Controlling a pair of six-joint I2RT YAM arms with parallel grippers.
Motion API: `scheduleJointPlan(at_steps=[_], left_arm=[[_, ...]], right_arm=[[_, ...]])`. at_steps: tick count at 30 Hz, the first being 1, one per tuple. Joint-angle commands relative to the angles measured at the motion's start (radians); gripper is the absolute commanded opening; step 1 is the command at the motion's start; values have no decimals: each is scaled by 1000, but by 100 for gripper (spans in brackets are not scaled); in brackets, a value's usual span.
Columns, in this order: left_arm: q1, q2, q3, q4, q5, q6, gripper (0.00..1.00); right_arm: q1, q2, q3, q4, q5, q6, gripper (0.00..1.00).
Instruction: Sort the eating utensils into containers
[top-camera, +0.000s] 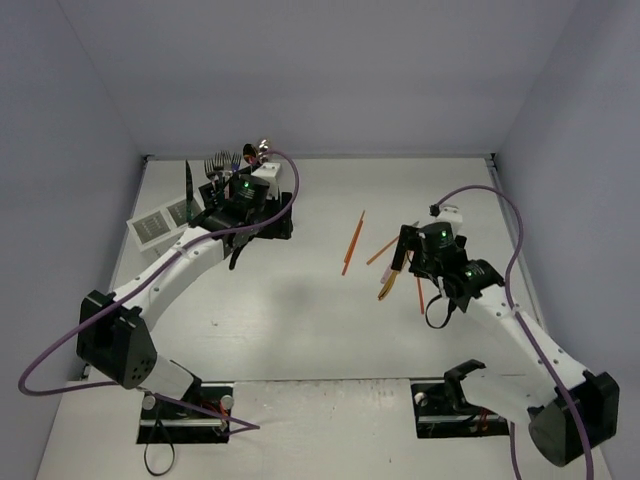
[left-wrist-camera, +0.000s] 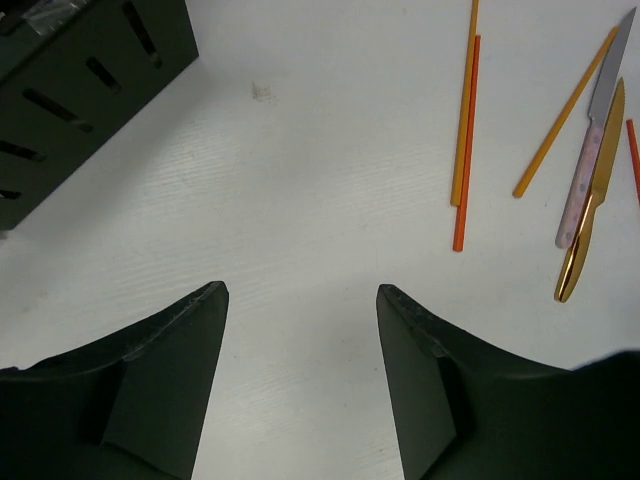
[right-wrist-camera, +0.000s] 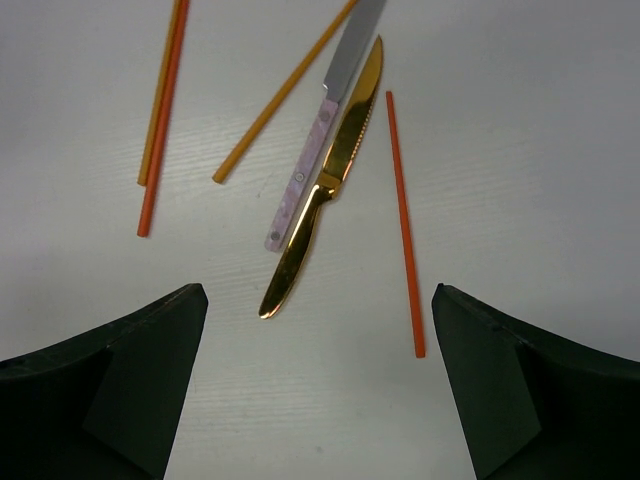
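Our right tool (right-wrist-camera: 318, 292) hangs wide and empty over the gold knife (right-wrist-camera: 350, 130) on the worktop (right-wrist-camera: 520, 180). We should straddle its handle only, clear of the pink-handled knife (right-wrist-camera: 298, 190) just beside it.

no text, label, brand, number or sign can be read anywhere, not on the black caddy (left-wrist-camera: 80, 90), the white caddy (top-camera: 158, 226), the gold knife (right-wrist-camera: 345, 140) or the pink-handled knife (right-wrist-camera: 300, 182).
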Motion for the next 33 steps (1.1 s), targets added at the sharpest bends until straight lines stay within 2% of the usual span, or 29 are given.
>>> scheduleJointPlan(at_steps=[1,9,16,23,27,33], left_arm=[[-10,-22,47,-1,14,-34,58],[-10,-24,51,-40,25,-6,58],[-10,-21,53,-38,53,10,58],[-8,-33,54,-50,76,42,58],[-8,-41,54,-63,76,60,58],[-8,-67,44,-85,79,79,58]], right_arm=[[-18,122,8,1,-48,110,92],[-19,401,85,6,-30,180,82],[-32,493,123,36,-7,227,63],[-45,600,235,56,27,231,41],[-53,685,310,58,42,231,37],[-65,782,378,59,66,249,36]])
